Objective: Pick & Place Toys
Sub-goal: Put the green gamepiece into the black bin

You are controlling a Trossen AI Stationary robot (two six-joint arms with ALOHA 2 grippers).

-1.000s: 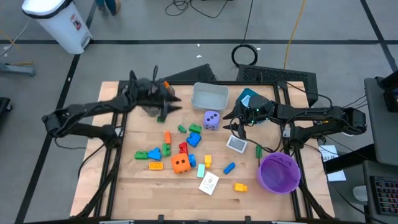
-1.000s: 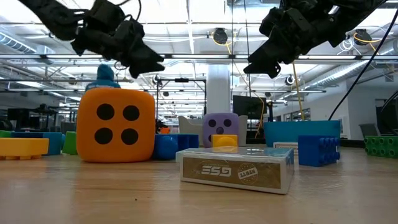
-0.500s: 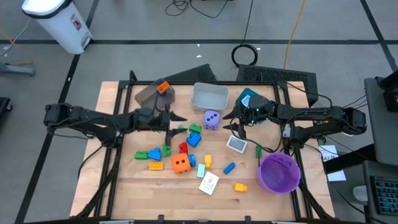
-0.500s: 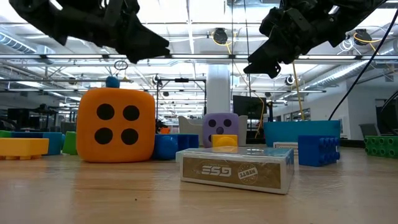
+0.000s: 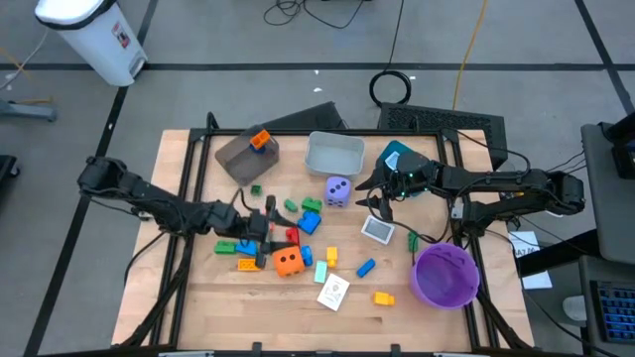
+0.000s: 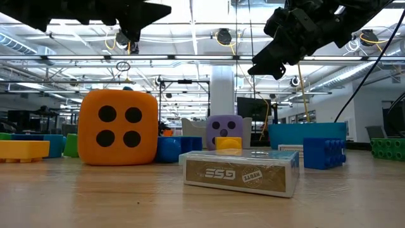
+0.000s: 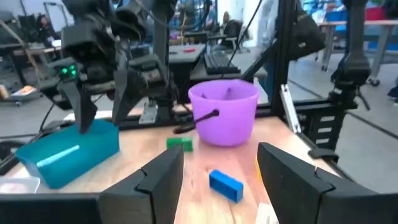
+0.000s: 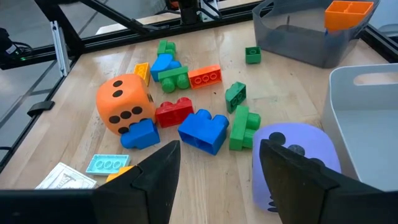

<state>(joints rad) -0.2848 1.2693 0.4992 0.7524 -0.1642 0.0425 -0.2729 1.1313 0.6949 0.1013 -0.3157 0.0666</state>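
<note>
The toys lie loose in the middle of the wooden table: an orange die (image 5: 289,261), a purple die (image 5: 337,190), red (image 5: 292,236), blue (image 5: 308,222) and green (image 5: 290,205) blocks, and a card (image 5: 333,292). An orange block (image 5: 259,139) sits in the dark bin (image 5: 238,154). My left gripper (image 5: 270,234) hovers level above the left side of the pile, open and empty, as the left wrist view (image 7: 219,155) confirms. My right gripper (image 5: 377,201) hangs open and empty just right of the purple die (image 8: 292,162).
A light grey bin (image 5: 333,153) and a teal bin (image 5: 397,157) stand at the far edge. The purple bowl (image 5: 444,274) stands at the near right. A flat box (image 5: 378,229) lies below my right gripper. Bare wood shows along the near edge.
My left gripper has swung from the dark bin at the far left toward the table's near edge and centre, ending over the toy pile, and has turned as it went. The orange block stays in the dark bin. My right arm has kept still.
</note>
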